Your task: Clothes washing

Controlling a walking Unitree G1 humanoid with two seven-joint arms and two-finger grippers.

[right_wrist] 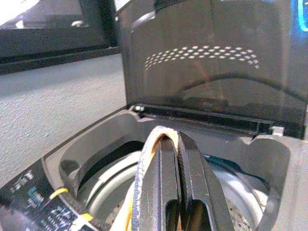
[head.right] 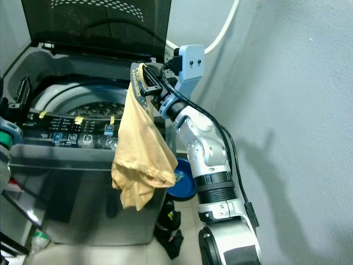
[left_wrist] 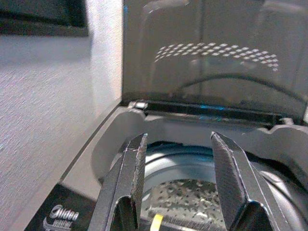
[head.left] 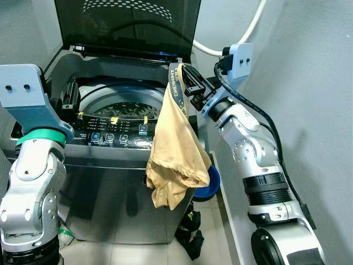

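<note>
Setting: open washing machine [head.left: 110,165] in a grey corner.
Right gripper [head.left: 185,83]: we pinch the tan garment [head.left: 176,149].
Left gripper [left_wrist: 180,183]: spread, empty.
Advice: we should carry the garment over the drum [head.left: 124,107] before letting go.

blue basin [head.left: 209,185] floor, right of machine | white hose [head.left: 249,30] on wall

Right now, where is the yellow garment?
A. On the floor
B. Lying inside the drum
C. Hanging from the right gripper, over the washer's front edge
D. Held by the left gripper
C: the right gripper is shut on the waistband of the garment, which hangs over the front of the washer.
</note>
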